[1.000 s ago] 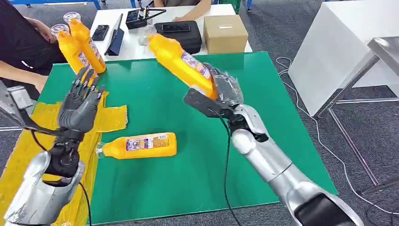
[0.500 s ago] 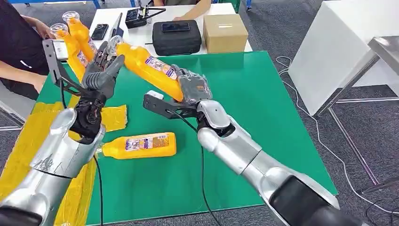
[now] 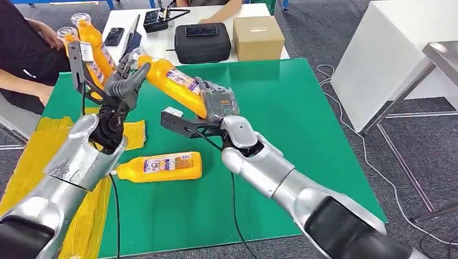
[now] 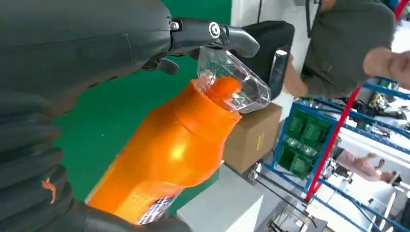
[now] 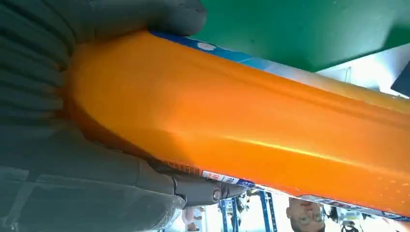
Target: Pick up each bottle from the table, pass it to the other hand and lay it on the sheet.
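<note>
Bottle in hand: I hold an orange bottle (image 3: pixel 175 82) by its base end in my right hand (image 3: pixel 217 102), lifted clear of the green table (image 3: pixel 302 129). My fingers wrap fully round its body, closed tight on it.
Long axis: the bottle runs slanting from my right hand up toward my left, its clear cap (image 3: pixel 135 54) leading. The cap end is the free end; the base is buried in my right grip.
Left hand: my left hand (image 3: pixel 123 86) is raised at the cap end, fingers spread and curving round the neck. In the left wrist view one finger (image 4: pixel 227 36) arches over the cap (image 4: pixel 232 82). I cannot tell whether it touches; I judge I have no firm hold yet.
Key relation: the neck lies right inside my left hand's reach, so the left hand is the nearer one for the handover. I judge it should close across the axis at the shoulder below the cap before my right lets go.
Sheet: the yellow sheet (image 3: pixel 132 135) lies below and outward of my left arm, on the table's left side.
Other bottles: one lying bottle (image 3: pixel 162 166) rests on the green below both hands, just beside the sheet's edge. Two standing bottles (image 3: pixel 92 43) are beyond my left hand.
Bystander: a person's arm (image 3: pixel 21 81) rests near them.
</note>
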